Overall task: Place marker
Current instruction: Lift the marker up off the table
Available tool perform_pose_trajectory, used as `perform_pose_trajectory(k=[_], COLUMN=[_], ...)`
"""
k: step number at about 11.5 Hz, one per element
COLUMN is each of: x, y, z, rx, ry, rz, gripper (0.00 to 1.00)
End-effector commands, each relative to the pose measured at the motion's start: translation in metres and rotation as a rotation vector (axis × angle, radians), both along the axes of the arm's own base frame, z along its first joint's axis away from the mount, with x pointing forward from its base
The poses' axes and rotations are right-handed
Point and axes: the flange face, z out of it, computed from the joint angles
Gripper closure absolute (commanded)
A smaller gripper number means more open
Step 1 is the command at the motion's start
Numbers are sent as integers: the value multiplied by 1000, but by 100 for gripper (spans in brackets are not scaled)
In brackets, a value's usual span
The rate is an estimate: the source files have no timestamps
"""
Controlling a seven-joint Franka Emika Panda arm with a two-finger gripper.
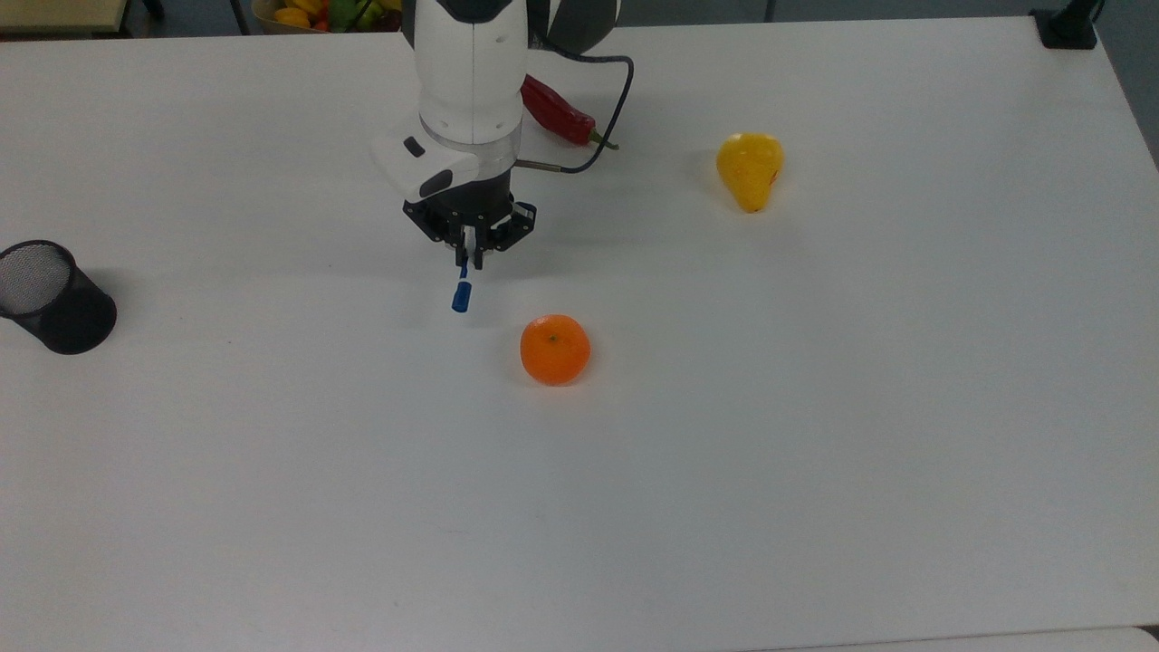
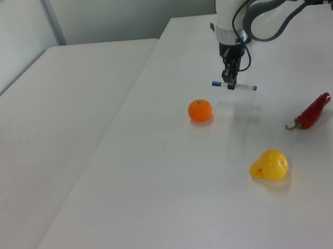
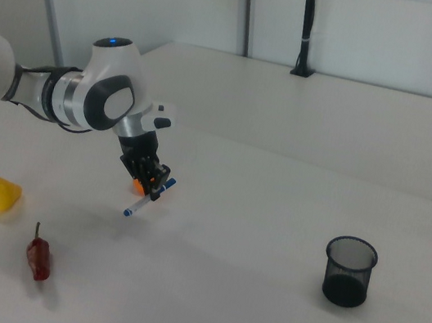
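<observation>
The gripper (image 1: pixel 468 258) hangs above the white counter (image 1: pixel 815 435), its two fingers closed tight on the marker (image 1: pixel 463 292) near the middle of the barrel. The marker is lifted clear of the counter, and in the left view its faint shadow falls on the surface below it. In the left view (image 2: pixel 234 85) its long axis runs nearly level, one blue end pointing to the left view's left and the other end to the left view's right. In the right view (image 3: pixel 146 199) it slopes, with the lower end toward the right view's lower left. In the top view the blue cap pokes out below the gripper toward the bottom edge. Any print on the barrel is too small to read. Just beyond the cap end, to the top view's lower right of the gripper, sits an orange (image 1: pixel 554 349). Behind the arm lies a red chilli (image 1: pixel 557 111). Farther off, to the top view's right of the gripper, rests a yellow pear (image 1: pixel 749 169). Well apart, to the top view's far left, stands a black mesh cup (image 1: pixel 52 297).
</observation>
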Motion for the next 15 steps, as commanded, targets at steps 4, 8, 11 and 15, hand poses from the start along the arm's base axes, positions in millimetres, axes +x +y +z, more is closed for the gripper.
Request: perform_pose_trajectory(k=[4, 8, 11, 15], x=[-7, -45, -76, -88], y=[-21, -35, -50, -83], z=[117, 192, 234, 251], rx=[71, 114, 118, 117], ry=[84, 75, 67, 42], rz=[-11, 16, 19, -10], gripper=[100, 100, 100, 100])
